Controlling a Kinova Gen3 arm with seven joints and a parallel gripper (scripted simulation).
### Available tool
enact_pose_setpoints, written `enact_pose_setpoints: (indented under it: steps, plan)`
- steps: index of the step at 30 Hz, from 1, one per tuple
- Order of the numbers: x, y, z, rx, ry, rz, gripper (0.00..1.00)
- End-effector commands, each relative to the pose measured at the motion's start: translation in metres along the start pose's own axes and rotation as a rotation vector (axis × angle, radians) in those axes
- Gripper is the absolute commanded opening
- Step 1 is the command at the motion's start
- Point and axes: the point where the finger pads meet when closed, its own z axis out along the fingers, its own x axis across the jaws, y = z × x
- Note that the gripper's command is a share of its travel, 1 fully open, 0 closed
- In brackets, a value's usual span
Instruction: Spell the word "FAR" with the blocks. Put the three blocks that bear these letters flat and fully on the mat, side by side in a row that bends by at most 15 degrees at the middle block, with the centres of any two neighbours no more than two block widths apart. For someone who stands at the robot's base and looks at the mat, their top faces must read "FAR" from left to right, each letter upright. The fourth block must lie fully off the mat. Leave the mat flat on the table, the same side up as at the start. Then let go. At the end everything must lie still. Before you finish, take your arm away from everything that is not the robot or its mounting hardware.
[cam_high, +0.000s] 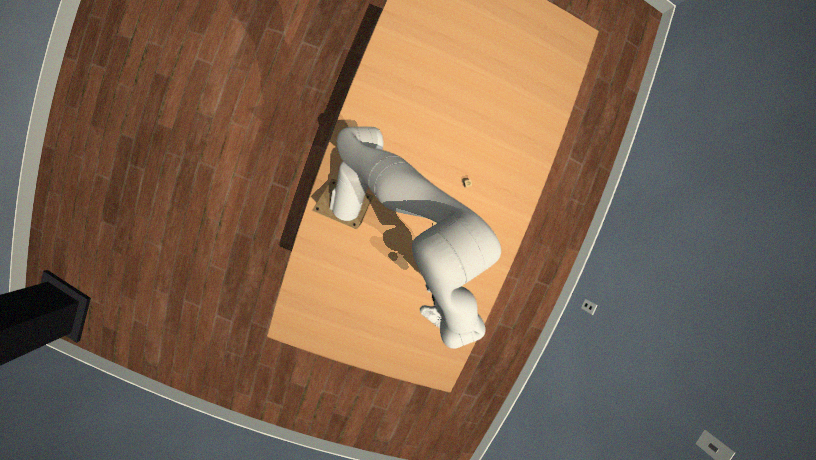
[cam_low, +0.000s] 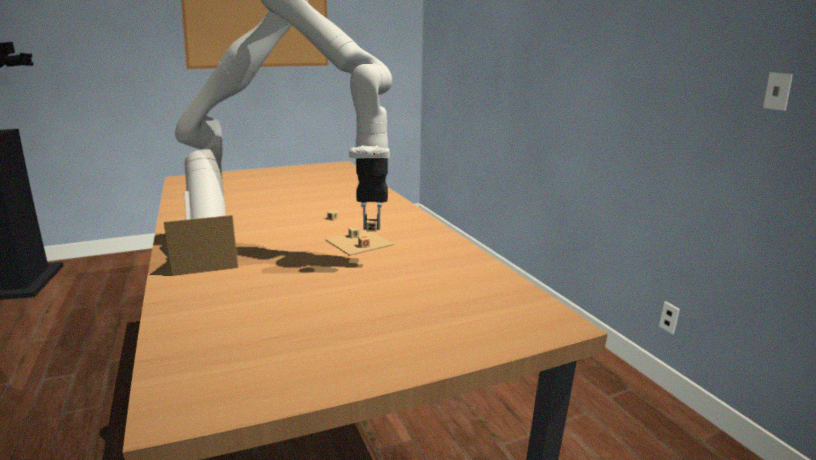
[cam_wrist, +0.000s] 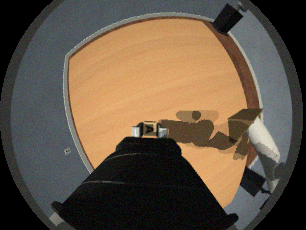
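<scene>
My gripper (cam_low: 371, 225) points straight down over the bare table on the near side of the tan mat (cam_low: 356, 242) and is shut on a small letter block (cam_low: 372, 225), held well above the table. The block also shows between the fingertips in the wrist view (cam_wrist: 149, 128); its letter is an A. Two blocks lie on the mat: a pale one (cam_low: 353, 232) and one with a red letter (cam_low: 363, 242). A fourth block (cam_low: 331, 215) lies on the table beyond the mat, also in the overhead view (cam_high: 466, 181). There my arm hides the mat.
A brown board (cam_low: 200, 244) leans at the robot's base (cam_low: 204, 188) on the left of the table. The table's right edge (cam_low: 502, 262) runs close to the mat, with the blue wall behind it.
</scene>
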Motion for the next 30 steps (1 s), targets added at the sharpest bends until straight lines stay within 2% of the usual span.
enact_pose_setpoints:
  steps: [1, 16, 30]
  plan:
    - [0.003, 0.001, -0.002, -0.003, 0.005, 0.024, 0.49]
    - [0.017, 0.008, 0.001, 0.002, 0.03, 0.203, 0.49]
    - [0.041, 0.026, 0.003, 0.026, 0.063, 0.603, 0.49]
